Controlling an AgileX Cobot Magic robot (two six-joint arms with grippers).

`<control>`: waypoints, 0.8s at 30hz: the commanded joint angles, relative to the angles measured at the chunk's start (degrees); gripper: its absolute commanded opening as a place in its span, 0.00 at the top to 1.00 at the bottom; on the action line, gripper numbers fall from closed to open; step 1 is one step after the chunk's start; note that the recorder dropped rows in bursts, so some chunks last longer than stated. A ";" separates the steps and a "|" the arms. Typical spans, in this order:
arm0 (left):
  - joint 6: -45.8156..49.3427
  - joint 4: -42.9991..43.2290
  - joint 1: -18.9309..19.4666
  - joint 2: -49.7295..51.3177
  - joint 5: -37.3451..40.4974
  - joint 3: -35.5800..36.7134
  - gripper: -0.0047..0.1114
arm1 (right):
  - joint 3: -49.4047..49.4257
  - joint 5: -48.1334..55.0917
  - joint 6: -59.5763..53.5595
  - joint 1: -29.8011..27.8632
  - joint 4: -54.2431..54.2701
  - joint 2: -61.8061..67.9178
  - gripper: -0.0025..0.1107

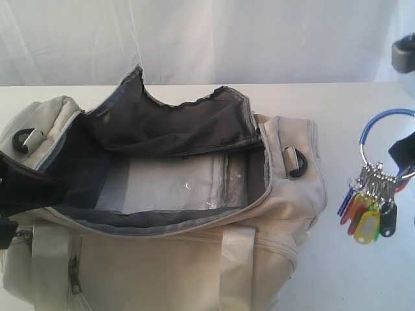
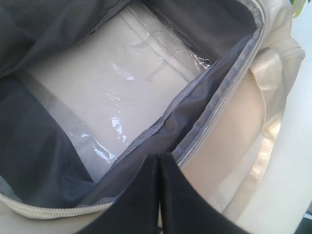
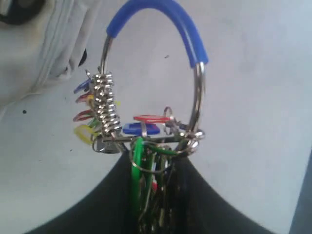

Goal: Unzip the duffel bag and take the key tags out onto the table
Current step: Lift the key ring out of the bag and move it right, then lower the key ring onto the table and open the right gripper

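The cream duffel bag (image 1: 279, 240) lies unzipped on the white table (image 1: 350, 272), its dark lining (image 1: 168, 123) flapped up and back. To the right of the bag, my right gripper (image 3: 156, 165) is shut on the key tags (image 1: 369, 210). They are a bunch of coloured tags (image 3: 146, 127) on a big metal ring with a blue sleeve (image 1: 382, 120), over the table. The tags hang clear of the table. My left gripper (image 2: 160, 158) is shut at the bag's left end, over the grey rim (image 2: 214, 112), with nothing visible between its fingers.
Inside the bag (image 2: 229, 131) a clear plastic sheet (image 1: 175, 184) covers a pale bottom panel. Black D-rings (image 1: 298, 162) sit on the bag's ends. A dark grey part (image 1: 403, 55) hangs at the upper right edge. A white curtain closes the back.
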 commanded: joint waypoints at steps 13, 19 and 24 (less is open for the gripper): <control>-0.10 -0.92 -0.40 -0.50 0.68 0.26 0.96 | 9.98 -17.17 -15.50 -7.78 23.19 18.12 0.98; -0.10 -0.92 -0.40 -0.50 0.68 0.26 0.96 | 9.98 -19.50 -15.38 -7.78 23.57 24.63 0.98; -0.10 -0.92 -0.40 -0.50 0.68 0.26 0.96 | 9.98 -21.88 -15.48 -7.78 25.16 28.24 0.98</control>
